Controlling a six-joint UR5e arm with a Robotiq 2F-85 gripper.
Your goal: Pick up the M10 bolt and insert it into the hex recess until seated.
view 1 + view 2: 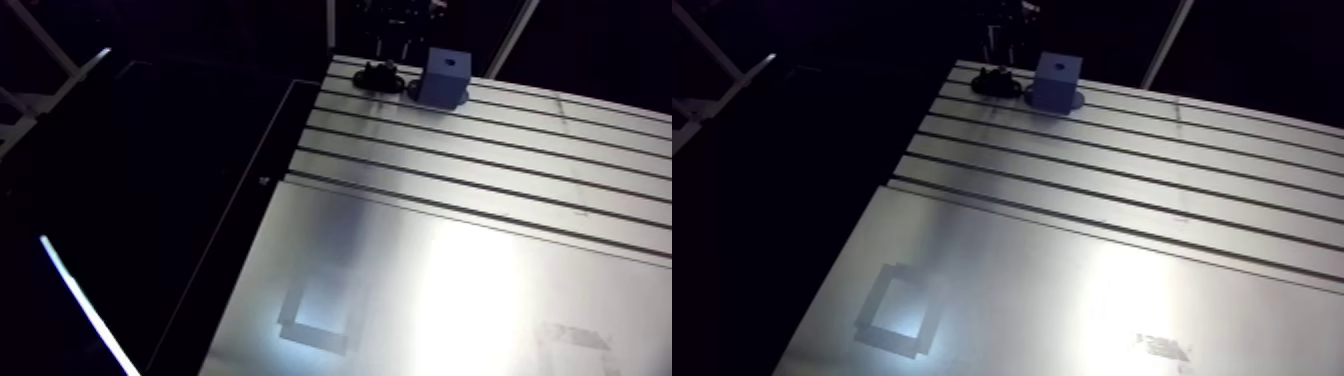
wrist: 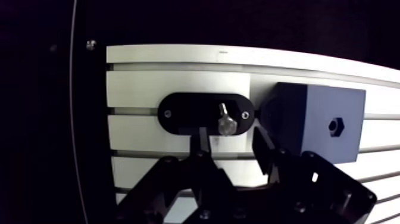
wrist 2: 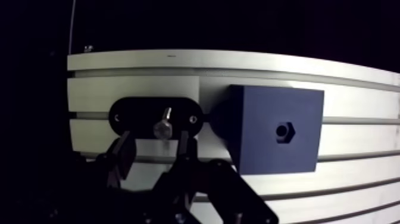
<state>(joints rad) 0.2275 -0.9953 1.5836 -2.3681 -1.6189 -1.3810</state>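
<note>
Place: robotics lab or workshop.
Table: slotted aluminium table [image 1: 470,190].
Fixtures: screwed-down black plate [image 2: 189,111], blue hex-recess block [image 2: 309,122].

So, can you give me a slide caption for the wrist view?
Open gripper lined up on the M10 bolt in its black holder, beside the blue block with the hex recess.

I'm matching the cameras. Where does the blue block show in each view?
Arm view: blue block near the table's far edge, toward the picture's top.
Wrist view: the block lies beside the open pincer, its hex hole facing the camera.
Shared landmark: the black oval holder right next to the block.
</note>
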